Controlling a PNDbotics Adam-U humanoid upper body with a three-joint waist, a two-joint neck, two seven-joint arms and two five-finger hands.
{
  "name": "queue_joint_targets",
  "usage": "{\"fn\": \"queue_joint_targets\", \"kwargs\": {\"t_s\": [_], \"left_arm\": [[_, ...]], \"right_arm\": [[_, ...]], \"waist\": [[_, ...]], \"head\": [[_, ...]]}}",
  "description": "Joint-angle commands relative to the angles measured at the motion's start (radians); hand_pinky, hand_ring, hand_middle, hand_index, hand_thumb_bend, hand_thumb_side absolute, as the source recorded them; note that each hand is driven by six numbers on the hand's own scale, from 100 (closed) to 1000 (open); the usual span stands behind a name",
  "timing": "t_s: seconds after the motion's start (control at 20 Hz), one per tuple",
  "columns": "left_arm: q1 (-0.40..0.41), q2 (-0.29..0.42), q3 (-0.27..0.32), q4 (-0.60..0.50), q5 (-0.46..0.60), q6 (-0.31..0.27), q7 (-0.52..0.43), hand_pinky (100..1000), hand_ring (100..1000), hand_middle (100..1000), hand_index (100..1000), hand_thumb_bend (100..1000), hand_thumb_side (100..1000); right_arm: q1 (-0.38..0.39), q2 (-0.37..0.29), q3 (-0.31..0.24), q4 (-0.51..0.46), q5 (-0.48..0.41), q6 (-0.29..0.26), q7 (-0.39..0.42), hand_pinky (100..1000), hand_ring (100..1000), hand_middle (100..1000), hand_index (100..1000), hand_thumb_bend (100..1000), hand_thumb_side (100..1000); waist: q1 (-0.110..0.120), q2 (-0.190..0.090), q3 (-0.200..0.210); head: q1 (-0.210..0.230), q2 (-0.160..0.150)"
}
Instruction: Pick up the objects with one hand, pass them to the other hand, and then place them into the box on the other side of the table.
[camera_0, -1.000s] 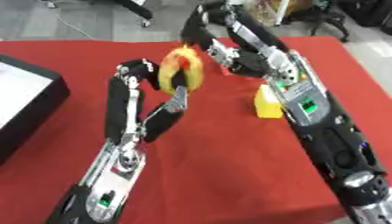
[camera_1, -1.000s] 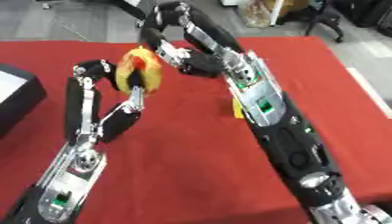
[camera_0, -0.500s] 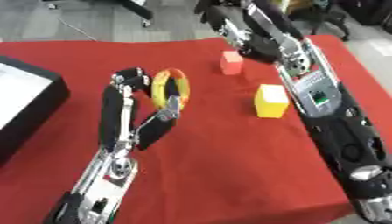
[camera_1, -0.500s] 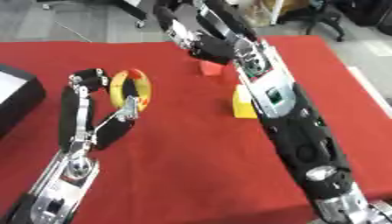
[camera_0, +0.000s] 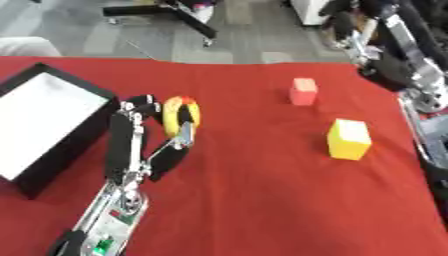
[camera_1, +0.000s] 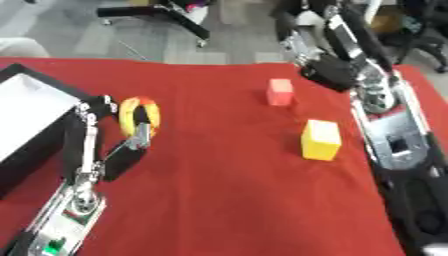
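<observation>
Yellow-red ring (camera_0: 179, 115) sits pinched in left hand (camera_0: 144, 131) beside box (camera_0: 44, 125).

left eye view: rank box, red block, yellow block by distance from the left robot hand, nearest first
From the left robot hand, which holds the yellow-red ring:
1. Box, just to its left.
2. Red block, right and farther back.
3. Yellow block, far right.

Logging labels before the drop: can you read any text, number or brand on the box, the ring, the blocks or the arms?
None can be read.
Box: plain white inside, black walls.
Ring, red block, yellow block: no print visible.
Left forearm: small green and red marks, too blurred to read.
</observation>
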Motion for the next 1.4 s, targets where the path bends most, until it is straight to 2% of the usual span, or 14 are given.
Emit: {"fn": "queue_joint_targets", "kwargs": {"t_s": [0.05,0.2,0.25,0.4,0.55,0.6,0.65,0.7,0.8,0.85,0.95,1.1,1.25,1.4], "left_arm": [[-0.012,0.114,0.073,-0.050,-0.037,0.074,-0.016,626,429,329,367,100,280],[-0.021,0.245,0.134,-0.058,-0.102,0.174,-0.083,645,451,351,388,100,160],[-0.027,0.292,0.154,-0.047,-0.123,0.206,-0.116,646,453,355,392,100,162],[-0.058,0.407,0.195,0.050,-0.190,0.290,-0.257,681,498,418,454,273,149],[-0.112,0.481,0.213,0.197,-0.309,0.312,-0.416,708,525,462,487,417,192],[-0.130,0.493,0.215,0.243,-0.350,0.307,-0.461,734,562,502,534,490,283],[-0.147,0.501,0.210,0.302,-0.395,0.297,-0.524,769,617,573,643,605,474],[-0.167,0.504,0.208,0.358,-0.442,0.278,-0.594,779,636,605,694,664,566],[-0.203,0.497,0.222,0.437,-0.521,0.251,-0.715,816,727,743,847,846,845],[-0.216,0.492,0.234,0.462,-0.544,0.244,-0.771,835,757,785,901,868,911],[-0.231,0.487,0.253,0.461,-0.569,0.238,-0.838,837,758,788,903,840,923],[-0.220,0.483,0.280,0.365,-0.531,0.248,-0.822,818,723,752,878,717,879],[-0.183,0.467,0.301,0.204,-0.368,0.256,-0.740,796,676,705,840,551,854],[-0.125,0.437,0.304,0.026,-0.106,0.204,-0.640,777,645,674,812,433,864]], "right_arm": [[0.006,-0.031,-0.004,-0.039,-0.001,-0.001,0.012,735,571,606,851,100,907],[0.025,-0.033,0.006,-0.035,-0.004,-0.010,0.042,733,567,603,846,100,913],[0.031,-0.033,0.008,-0.032,-0.006,-0.012,0.049,733,566,602,845,100,913],[0.041,-0.033,0.016,-0.025,-0.013,-0.019,0.064,733,565,600,840,100,913],[0.052,-0.031,0.022,-0.018,-0.020,-0.025,0.077,732,563,599,836,100,915],[0.054,-0.031,0.023,-0.016,-0.021,-0.027,0.079,732,562,598,835,100,915],[0.055,-0.031,0.025,-0.015,-0.023,-0.029,0.082,732,562,597,832,100,916],[0.056,-0.030,0.026,-0.013,-0.024,-0.030,0.084,732,562,598,832,100,915],[0.059,-0.030,0.027,-0.010,-0.025,-0.032,0.087,731,561,596,830,100,916],[0.060,-0.030,0.027,-0.008,-0.026,-0.033,0.087,731,560,595,829,100,915],[0.063,-0.030,0.025,-0.004,-0.026,-0.033,0.087,731,558,593,826,100,915],[0.064,-0.030,0.021,0.002,-0.027,-0.032,0.086,729,556,591,823,100,914],[0.065,-0.031,0.016,0.013,-0.027,-0.032,0.085,728,554,590,821,100,911],[0.067,-0.037,0.003,0.037,-0.017,-0.030,0.076,727,553,589,819,100,907]], "waist": [[0.009,-0.021,-0.002],[0.024,-0.026,-0.007],[0.030,-0.029,-0.009],[0.041,-0.037,-0.016],[0.045,-0.045,-0.023],[0.045,-0.047,-0.024],[0.045,-0.048,-0.026],[0.044,-0.050,-0.028],[0.042,-0.053,-0.029],[0.040,-0.053,-0.030],[0.039,-0.052,-0.030],[0.039,-0.050,-0.028],[0.038,-0.049,-0.023],[0.036,-0.047,-0.016]], "head": [[0.071,-0.039],[0.088,-0.049],[0.090,-0.049],[0.095,-0.050],[0.089,-0.050],[0.089,-0.048],[0.090,-0.047],[0.091,-0.045],[0.090,-0.043],[0.089,-0.044],[0.084,-0.043],[0.071,-0.042],[0.043,-0.037],[-0.010,-0.028]]}}
